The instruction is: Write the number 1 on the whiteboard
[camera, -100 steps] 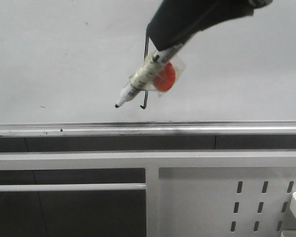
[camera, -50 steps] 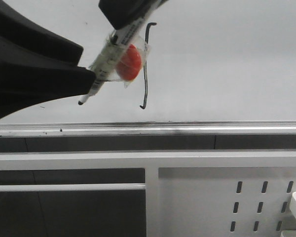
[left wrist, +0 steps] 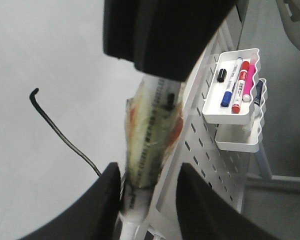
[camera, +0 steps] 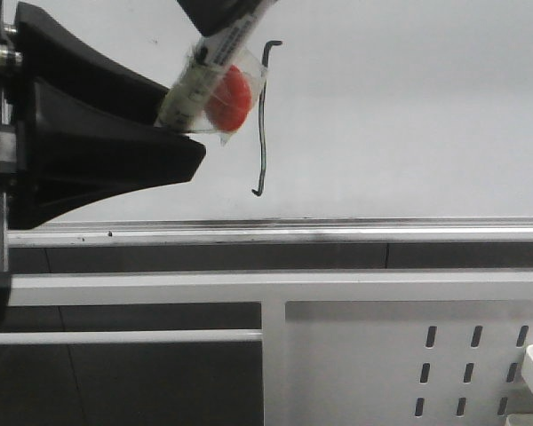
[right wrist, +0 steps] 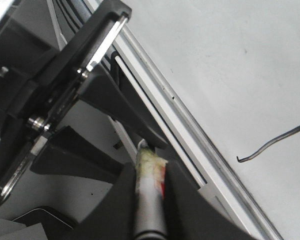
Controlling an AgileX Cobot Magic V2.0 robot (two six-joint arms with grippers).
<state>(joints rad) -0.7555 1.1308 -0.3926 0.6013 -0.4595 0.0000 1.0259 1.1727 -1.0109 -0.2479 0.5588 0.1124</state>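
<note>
Here the marker (left wrist: 149,150), clamped in the right fingers (right wrist: 149,172), sits between spread left fingers (left wrist: 112,200).

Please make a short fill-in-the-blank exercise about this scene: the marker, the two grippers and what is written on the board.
1. The dark stroke on the whiteboard is the number ____.
2. The right gripper is shut on the ____.
3. In the front view, the round patch taped to the marker has the colour ____.
4. The marker's tip sits between the open fingers of the ____ gripper.

Missing words: 1; marker; red; left
</note>
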